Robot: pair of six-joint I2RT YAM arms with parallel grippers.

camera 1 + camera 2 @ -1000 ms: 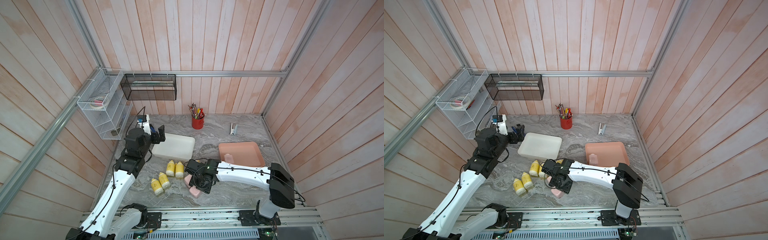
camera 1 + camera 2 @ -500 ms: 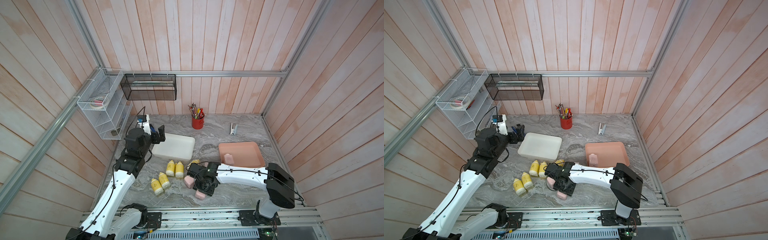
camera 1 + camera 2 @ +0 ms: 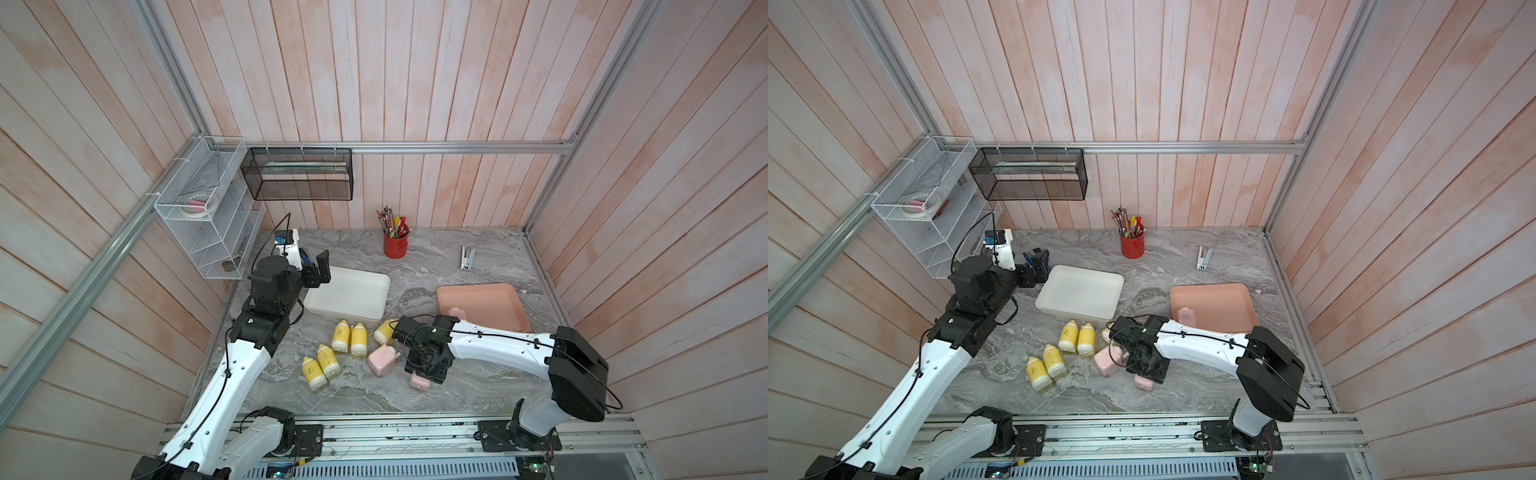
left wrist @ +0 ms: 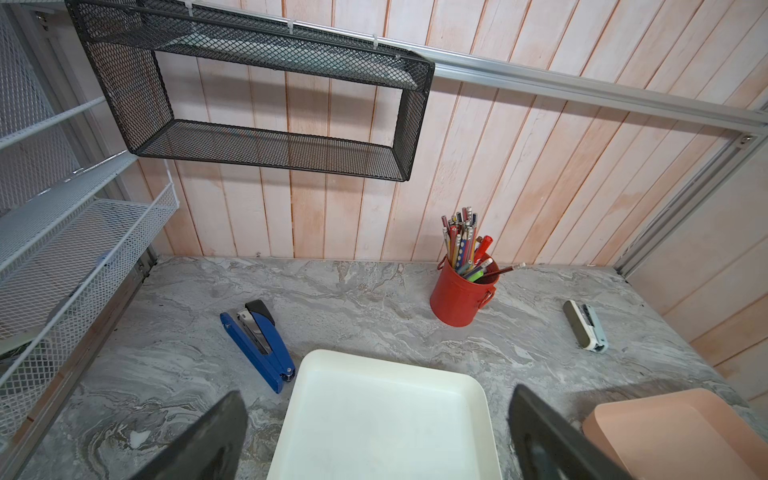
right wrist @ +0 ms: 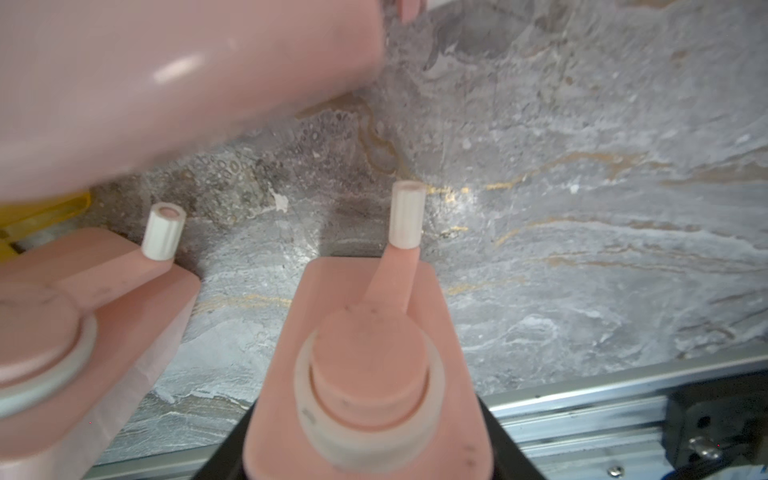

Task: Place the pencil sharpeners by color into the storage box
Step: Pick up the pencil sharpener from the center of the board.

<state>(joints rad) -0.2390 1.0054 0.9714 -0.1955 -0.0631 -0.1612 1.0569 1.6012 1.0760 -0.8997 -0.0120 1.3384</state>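
The right gripper point(image 3: 424, 372) is clamping a pink sharpener point(image 5: 365, 353) near the front edge of the marble table point(image 3: 436, 266), with its black fingers point(image 5: 496, 432) pressing on both flanks. The held piece is turning its round crank hub toward the wrist camera, and its white knob is pointing away from the front rail. A second pink sharpener point(image 3: 382, 359) is lying just beside it.

The left gripper point(image 4: 376, 411) is hovering with its jaws spread wide over one end of the white tray point(image 3: 347, 291), whose floor is showing bare. The pink tray point(image 3: 494, 291) is holding a third pink sharpener point(image 3: 455, 311) in its front corner, on the side toward the white tray.

Between the trays and the front edge, the back pair of yellow sharpeners point(image 3: 340, 336) is lying side by side with necks pointing toward the white tray. The front pair point(image 3: 328, 360) is lying parallel, slanting slightly. A fifth yellow sharpener point(image 3: 384, 330) is lying partly hidden under the right arm. Small marks on the yellow bodies are too tiny to read.

The red cup point(image 3: 395, 245) is holding upright pencils and pens, and the white wire rack point(image 3: 208, 232) is carrying a tape roll point(image 3: 195, 205).
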